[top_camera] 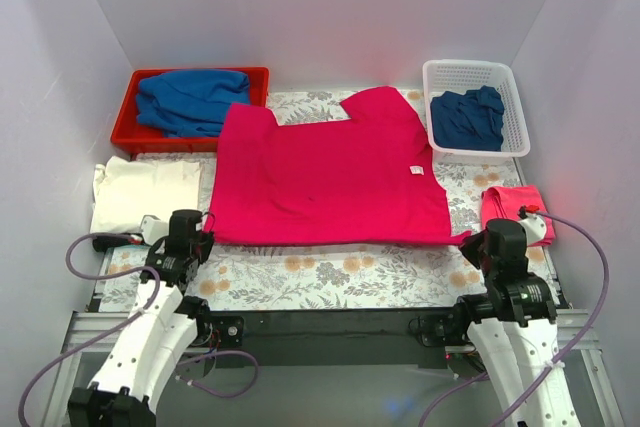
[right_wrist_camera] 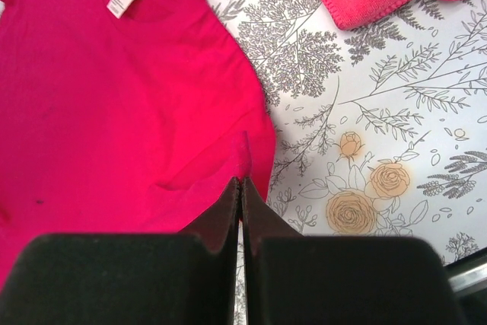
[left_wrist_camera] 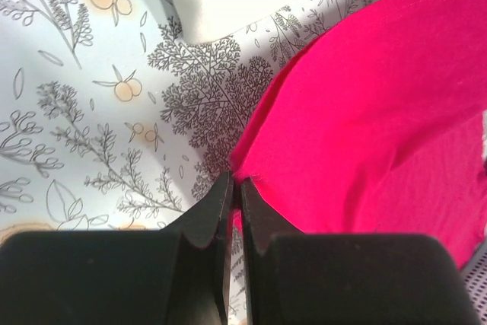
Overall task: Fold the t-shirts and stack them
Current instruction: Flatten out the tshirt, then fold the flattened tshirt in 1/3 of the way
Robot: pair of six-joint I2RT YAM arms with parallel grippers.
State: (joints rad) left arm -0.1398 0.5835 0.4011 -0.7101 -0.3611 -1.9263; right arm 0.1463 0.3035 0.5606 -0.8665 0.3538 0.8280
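The crimson t-shirt (top_camera: 330, 172) lay spread flat on the flowered tablecloth (top_camera: 330, 277), in the middle of the table. The left gripper (left_wrist_camera: 236, 186) had its fingers pressed nearly together, pinching the shirt's near left corner. The right gripper (right_wrist_camera: 241, 186) pinched the near right corner, fingers pressed together, with a small ridge of cloth raised just beyond the tips.
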